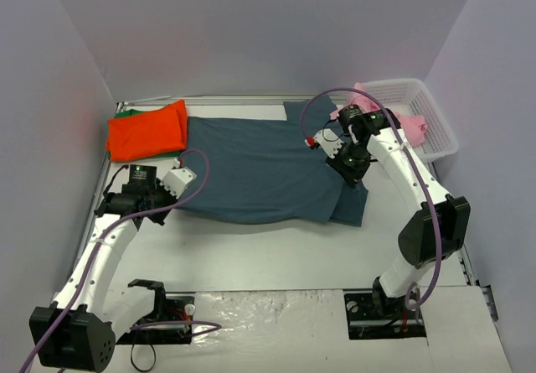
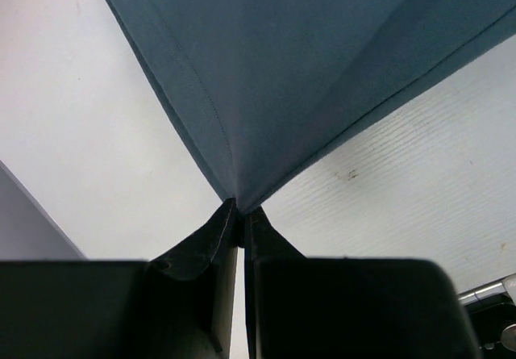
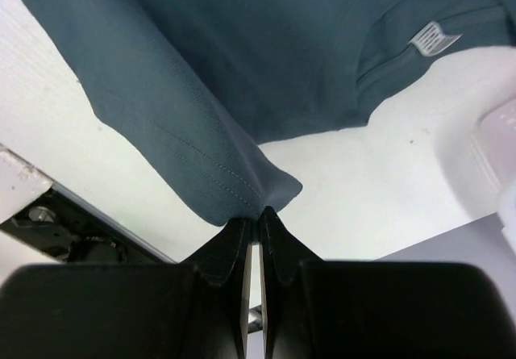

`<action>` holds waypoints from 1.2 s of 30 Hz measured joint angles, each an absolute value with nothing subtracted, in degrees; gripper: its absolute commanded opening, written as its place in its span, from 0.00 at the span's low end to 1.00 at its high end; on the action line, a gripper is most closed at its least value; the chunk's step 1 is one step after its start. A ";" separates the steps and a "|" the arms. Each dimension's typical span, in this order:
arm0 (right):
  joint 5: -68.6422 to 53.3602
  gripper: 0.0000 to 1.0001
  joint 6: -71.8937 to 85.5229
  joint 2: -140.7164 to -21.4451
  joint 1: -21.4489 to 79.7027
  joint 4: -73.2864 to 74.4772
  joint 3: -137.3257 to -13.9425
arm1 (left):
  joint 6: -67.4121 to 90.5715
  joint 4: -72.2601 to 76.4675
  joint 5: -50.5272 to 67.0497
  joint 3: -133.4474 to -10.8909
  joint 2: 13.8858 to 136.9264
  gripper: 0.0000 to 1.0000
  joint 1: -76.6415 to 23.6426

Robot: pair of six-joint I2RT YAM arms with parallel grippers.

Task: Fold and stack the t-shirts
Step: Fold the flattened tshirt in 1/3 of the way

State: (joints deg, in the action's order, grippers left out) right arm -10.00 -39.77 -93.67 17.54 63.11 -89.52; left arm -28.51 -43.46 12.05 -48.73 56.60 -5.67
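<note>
- My left gripper (image 2: 239, 207) is pinched tight on a hem corner of the blue shirt (image 1: 260, 168), and the cloth fans out ahead of the jaws.
- My right gripper (image 3: 258, 214) is clamped on a sleeve edge, with the collar tag (image 3: 431, 38) ahead and to the right.

White arms (image 1: 105, 251), black joints (image 1: 431, 230), purple cables (image 1: 206, 174)

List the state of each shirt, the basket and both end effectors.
Slate-blue t-shirt: unfolded, spread flat, pinched at both ends.
Orange-red t-shirt: folded, top of the stack.
Green t-shirt: under it, only an edge showing.
Basket: upright.
Pink t-shirt: unfolded, bunched inside it.
Left end effector: shut on the hem.
Right end effector: shut on a sleeve.
</note>
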 measured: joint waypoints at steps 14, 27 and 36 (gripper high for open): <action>-9.30 0.00 -39.72 -103.79 16.47 63.00 -101.60 | -28.32 -39.79 8.86 -49.63 61.34 0.02 -5.67; -9.45 0.00 -39.75 -106.87 16.43 61.95 -103.20 | -26.68 -37.26 8.62 -50.30 65.47 0.02 -5.67; -9.50 0.00 -39.05 -108.05 16.60 61.91 -104.81 | -25.63 -37.15 8.56 -50.37 65.32 0.02 -5.67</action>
